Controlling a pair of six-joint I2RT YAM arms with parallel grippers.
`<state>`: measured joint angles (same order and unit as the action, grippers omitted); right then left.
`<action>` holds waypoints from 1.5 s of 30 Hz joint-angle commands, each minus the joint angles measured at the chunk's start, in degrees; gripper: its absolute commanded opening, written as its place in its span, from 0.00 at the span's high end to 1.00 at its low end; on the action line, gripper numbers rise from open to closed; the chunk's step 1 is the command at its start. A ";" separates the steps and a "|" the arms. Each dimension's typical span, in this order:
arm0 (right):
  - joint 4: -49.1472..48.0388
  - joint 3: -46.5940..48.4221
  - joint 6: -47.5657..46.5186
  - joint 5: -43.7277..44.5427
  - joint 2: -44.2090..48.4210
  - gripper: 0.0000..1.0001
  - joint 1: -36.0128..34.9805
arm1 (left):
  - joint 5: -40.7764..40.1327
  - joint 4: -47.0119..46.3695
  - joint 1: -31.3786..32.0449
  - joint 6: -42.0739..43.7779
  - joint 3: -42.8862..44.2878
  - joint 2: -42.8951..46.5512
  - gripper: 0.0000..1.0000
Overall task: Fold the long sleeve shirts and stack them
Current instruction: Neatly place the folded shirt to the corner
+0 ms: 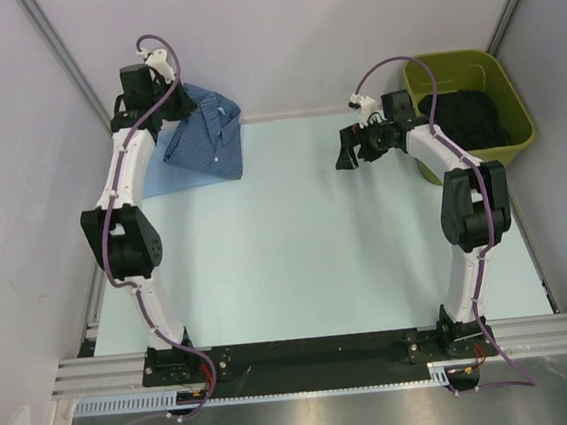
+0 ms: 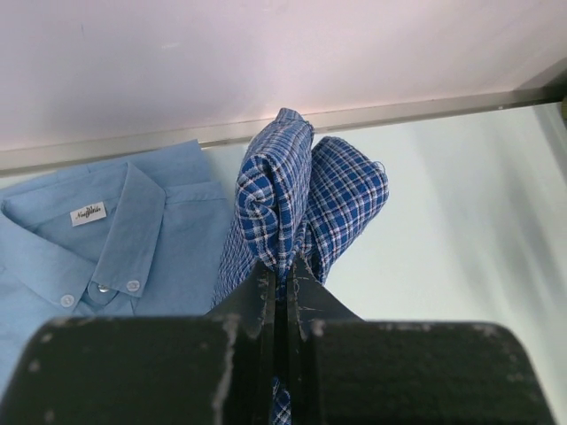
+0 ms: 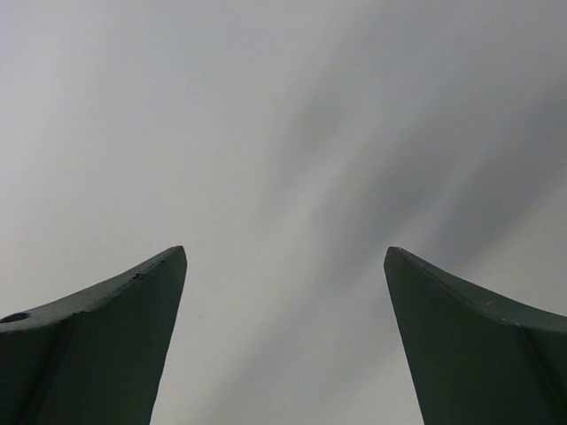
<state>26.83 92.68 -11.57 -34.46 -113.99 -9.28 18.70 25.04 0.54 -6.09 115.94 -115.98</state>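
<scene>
Nearest the lens in the left wrist view, the left end effector (image 2: 285, 283) has its two dark fingers pressed almost together. They pinch a bunched fold of the checked shirt (image 2: 341, 199), and the blue-and-white cloth rises in two rumpled lobes just past the fingertips. From above we see that end effector raised at the far left corner, with the shirt hanging from it and spreading downward.

The right end effector (image 1: 350, 149) stands at its widest. In its own wrist view the fingers sit far apart against a blurred grey surface, and they hold and touch nothing.

We count two shirts. The checked one is in the left grip. The pale blue shirt (image 2: 115, 239) lies flat on the tabletop (image 1: 307, 250) just beside it, its collar buttoned down and a white label showing inside the neck. From above, the checked cloth overlaps the pale one's right side. There are two arms and one green bin (image 1: 520, 109), which holds a dark heap (image 1: 470, 114). We think this is cloth, though the view is too dim to be sure.

Both shirts sit close against the back wall (image 1: 287, 41), at the tabletop's far left edge. The bin stands at the far right corner, just behind the right arm. Between the arms, the broad pale middle of the tabletop stretches from the near rail to the far edge.
</scene>
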 commanded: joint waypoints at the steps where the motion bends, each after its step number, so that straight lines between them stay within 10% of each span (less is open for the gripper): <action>1: -2.13 0.04 0.15 -0.52 3.08 0.00 -0.30 | 1.78 -1.13 -0.36 -1.30 0.43 5.06 1.00; 45: 1.38 2.41 -3.19 2.20 0.35 0.00 -3.20 | 4.42 -20.38 -18.90 -13.86 -8.27 -8.20 1.00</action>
<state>28.12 92.71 -13.39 -33.12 -113.99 -11.73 22.90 10.11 -16.80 -18.92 108.05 -124.40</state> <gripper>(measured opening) 0.994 0.026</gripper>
